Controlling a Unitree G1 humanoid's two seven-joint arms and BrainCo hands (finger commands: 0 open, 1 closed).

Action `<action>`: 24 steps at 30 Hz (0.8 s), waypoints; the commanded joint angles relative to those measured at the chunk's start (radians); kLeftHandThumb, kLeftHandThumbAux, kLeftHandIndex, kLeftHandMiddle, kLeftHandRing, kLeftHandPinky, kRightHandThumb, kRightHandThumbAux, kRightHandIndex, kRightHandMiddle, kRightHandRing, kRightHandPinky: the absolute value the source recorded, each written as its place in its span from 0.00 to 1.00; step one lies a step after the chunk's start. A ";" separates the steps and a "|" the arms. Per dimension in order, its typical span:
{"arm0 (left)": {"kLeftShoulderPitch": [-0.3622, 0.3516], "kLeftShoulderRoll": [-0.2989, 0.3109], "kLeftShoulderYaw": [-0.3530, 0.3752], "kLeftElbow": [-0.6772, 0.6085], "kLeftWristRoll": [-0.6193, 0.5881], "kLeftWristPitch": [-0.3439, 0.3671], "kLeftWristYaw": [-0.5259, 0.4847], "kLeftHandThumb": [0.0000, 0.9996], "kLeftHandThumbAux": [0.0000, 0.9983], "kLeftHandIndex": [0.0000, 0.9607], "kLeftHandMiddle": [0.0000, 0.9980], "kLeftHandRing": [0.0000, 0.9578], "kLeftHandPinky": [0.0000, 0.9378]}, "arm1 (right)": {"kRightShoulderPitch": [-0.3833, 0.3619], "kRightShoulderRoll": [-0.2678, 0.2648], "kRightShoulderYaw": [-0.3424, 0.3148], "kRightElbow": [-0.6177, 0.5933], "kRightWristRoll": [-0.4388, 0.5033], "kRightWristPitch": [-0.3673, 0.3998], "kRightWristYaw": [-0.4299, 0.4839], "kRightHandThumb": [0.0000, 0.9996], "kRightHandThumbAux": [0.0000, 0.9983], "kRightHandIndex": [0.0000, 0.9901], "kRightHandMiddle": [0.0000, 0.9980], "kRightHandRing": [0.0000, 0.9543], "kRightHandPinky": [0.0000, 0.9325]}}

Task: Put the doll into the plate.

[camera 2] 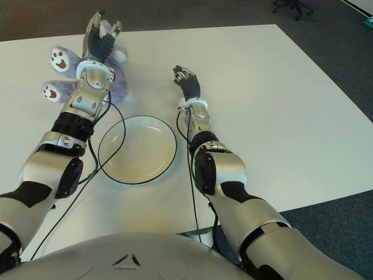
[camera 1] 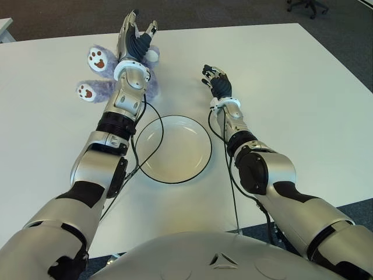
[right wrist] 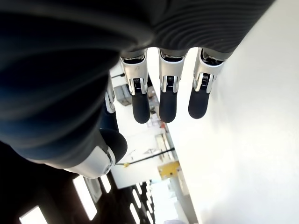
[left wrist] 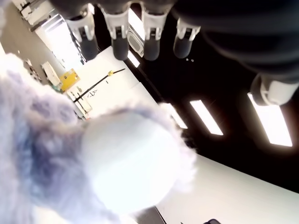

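From the left eye view, the doll is a fluffy lilac plush lying on the white worktop, with 2 white soles with brown paw marks turned up. The left robot hand is stretched out over it, fingers spread and straight, grasping nothing. The plate is round, smooth and white with a dark rim, nearer the robot than the doll, between the 2 forearms. The right robot hand shows to the right of the plate, above the bare worktop.

In the left wrist view, 4 dark fingertips hang apart above the fuzzy doll, not closed on it.

In the right wrist view, the fingers are extended loosely beside the worktop, holding nothing.
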 commanded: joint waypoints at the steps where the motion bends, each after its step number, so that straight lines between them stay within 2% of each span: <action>1: 0.036 -0.010 0.008 -0.017 -0.006 0.002 0.013 0.37 0.28 0.00 0.01 0.01 0.04 | 0.045 0.023 -0.006 0.039 0.002 0.052 -0.006 0.70 0.73 0.41 0.16 0.13 0.14; 12: 0.078 -0.024 -0.016 -0.123 0.026 0.074 -0.008 0.34 0.30 0.00 0.00 0.01 0.00 | 0.040 0.024 -0.005 0.037 0.001 0.047 -0.010 0.70 0.73 0.41 0.17 0.13 0.14; 20: 0.112 -0.038 -0.032 -0.188 0.057 0.095 0.024 0.33 0.29 0.00 0.00 0.00 0.00 | 0.049 0.028 -0.010 0.040 0.000 0.024 -0.005 0.70 0.73 0.41 0.15 0.12 0.14; 24: 0.124 -0.078 -0.056 -0.293 0.094 0.181 0.023 0.34 0.28 0.00 0.00 0.00 0.00 | 0.049 0.024 0.007 0.042 -0.021 0.019 -0.014 0.70 0.73 0.41 0.15 0.12 0.16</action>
